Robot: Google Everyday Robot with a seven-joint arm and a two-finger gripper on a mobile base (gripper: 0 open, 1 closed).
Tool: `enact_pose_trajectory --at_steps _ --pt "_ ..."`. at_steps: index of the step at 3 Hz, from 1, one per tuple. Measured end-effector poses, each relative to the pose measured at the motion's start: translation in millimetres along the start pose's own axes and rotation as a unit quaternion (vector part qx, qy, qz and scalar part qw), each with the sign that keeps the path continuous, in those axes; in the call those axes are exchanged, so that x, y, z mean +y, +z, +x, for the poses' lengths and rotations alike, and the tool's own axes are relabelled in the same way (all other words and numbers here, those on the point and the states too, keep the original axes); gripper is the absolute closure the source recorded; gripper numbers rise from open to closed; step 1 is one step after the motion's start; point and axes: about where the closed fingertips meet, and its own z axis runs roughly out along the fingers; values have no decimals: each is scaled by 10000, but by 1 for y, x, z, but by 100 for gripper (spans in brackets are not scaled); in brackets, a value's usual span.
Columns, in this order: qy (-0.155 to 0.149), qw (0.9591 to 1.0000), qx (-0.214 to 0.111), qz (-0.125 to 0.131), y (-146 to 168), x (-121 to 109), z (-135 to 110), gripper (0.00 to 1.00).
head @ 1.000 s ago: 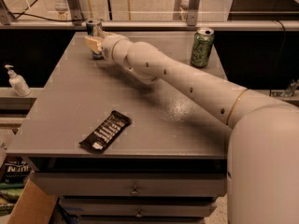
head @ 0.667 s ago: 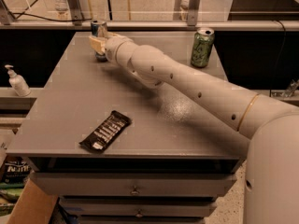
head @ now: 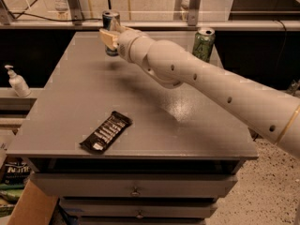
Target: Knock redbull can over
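Observation:
The redbull can is held upright just above the far left of the grey table; its blue and silver side and silver top show. My gripper is at the end of the long white arm, right in front of the can and overlapping its middle. Both tan fingers show. The can's base shows below the gripper.
A wider green can stands at the table's far right. A black snack bar wrapper lies near the front left. A white pump bottle stands on a shelf to the left. Drawers sit under the table.
The arm has lifted and moved to the right. The gripper has closed in on the redbull can, which is now lifted off the table.

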Motion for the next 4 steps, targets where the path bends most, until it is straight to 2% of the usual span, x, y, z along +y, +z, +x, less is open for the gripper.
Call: enact_pose_trajectory --at_steps 1,2,3,4 --pt "47 9993 341 -131 -34 7 -6 100" --pt "-62 9951 904 -392 -68 18 -16 100" --pt "-384 9862 1513 -554 -96 16 -21 100" --pt "-738 9705 2197 -663 -116 3 -15 100"
